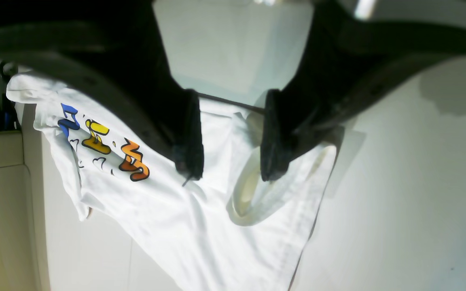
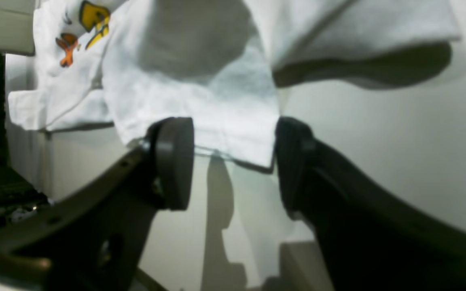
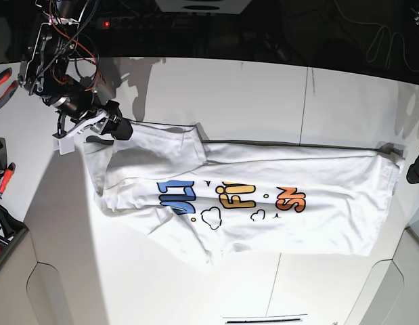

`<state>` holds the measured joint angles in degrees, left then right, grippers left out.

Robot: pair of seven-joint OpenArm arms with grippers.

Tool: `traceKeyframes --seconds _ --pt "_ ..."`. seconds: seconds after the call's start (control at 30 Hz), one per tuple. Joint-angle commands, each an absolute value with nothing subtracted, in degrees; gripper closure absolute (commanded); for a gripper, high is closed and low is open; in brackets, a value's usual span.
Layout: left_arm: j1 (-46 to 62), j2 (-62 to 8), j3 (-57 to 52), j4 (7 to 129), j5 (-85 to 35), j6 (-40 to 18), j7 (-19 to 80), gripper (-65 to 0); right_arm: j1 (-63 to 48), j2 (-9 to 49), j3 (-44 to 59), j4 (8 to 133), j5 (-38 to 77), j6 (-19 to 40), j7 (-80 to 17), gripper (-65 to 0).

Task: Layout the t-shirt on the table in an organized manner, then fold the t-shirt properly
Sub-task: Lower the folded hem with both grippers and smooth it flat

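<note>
The t-shirt [image 3: 263,203] was seen stretched long across the middle of the table [image 3: 263,88] in the base view, print side up, its blue, yellow and orange lettering [image 3: 229,198] running along the centre of the cloth. The garment lay folded lengthwise, with one sleeve flap [image 3: 165,152] doubled over toward ten o'clock and a small corner poking out at six o'clock. A thin dark seam line [image 3: 297,142] could be followed along the shirt's upper edge.

At ten o'clock of the shirt, the right gripper [image 3: 104,128] was found at the cloth's corner. From the right wrist camera, its jaws were shown spread wide, a white hem [image 2: 233,133] of the shirt lying between them; neither pad was seen pressing on the fabric, so nothing was being held there.

Over at three o'clock, only a dark sliver of the left gripper [image 3: 415,166] was caught at the frame edge, just beside the far end of the shirt. In the left wrist view, the left gripper [image 1: 229,169] was shown with jaws parted above the shirt's far end, a fold of cloth sitting below the fingertips [image 1: 190,161]. No cloth was pinched between them. The tips were not touching the fabric.
</note>
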<state>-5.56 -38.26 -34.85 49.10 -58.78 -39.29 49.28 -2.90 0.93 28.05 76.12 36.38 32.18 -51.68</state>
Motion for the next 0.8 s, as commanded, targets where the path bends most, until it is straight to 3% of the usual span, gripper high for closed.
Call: traceKeyframes --seconds 0.0,0.17,0.3,0.47,0.77 --pt "-6.35 -40.01 -35.16 50.04 -60.23 -40.00 47.86 -27.5 -2.70 0.67 27.42 76.34 34.96 31.73 -52.77 -32.5" --pt "-6.35 -40.01 -35.16 50.04 -60.20 -40.00 47.86 -27.5 -2.66 -0.51 24.23 76.34 34.92 31.73 -52.97 -22.1" --pt "-6.35 -40.01 -35.16 50.04 -60.18 -40.00 47.90 -27.5 -2.52 -0.64 23.11 76.38 35.03 31.68 -53.01 0.0" --pt "-6.35 -40.01 -35.16 50.04 -60.18 -40.00 47.88 -27.5 -2.48 -0.97 23.11 78.85 40.91 31.77 -55.86 0.0" --pt "-6.35 -40.01 -35.16 50.04 -60.23 -40.00 47.86 -27.5 6.39 -3.55 22.83 82.00 37.98 32.01 -53.82 0.0"
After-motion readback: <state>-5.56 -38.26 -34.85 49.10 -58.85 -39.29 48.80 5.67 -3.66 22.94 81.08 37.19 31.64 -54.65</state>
